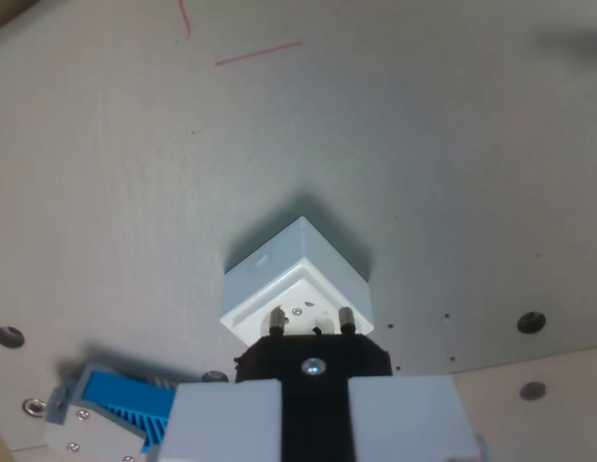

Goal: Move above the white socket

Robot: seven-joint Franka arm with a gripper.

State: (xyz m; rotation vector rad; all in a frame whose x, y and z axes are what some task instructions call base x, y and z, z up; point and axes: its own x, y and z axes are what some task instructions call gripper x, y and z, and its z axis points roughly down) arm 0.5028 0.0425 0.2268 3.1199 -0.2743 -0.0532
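Fingers (314,409) pinching black plug (313,354), prongs hovering at white socket (297,279), frame centre; risk of misaligned prongs striking the face.

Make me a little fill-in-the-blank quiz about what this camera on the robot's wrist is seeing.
1. The boxy socket on the table is coloured ____.
2. The fingers grip a black plug with ____ metal pins pointing toward the socket.
3. The thin lines drawn on the table near the top of the view are ____.
4. The ribbed plastic part at the wrist view's lower left is ____.

Missing words: white; two; red; blue
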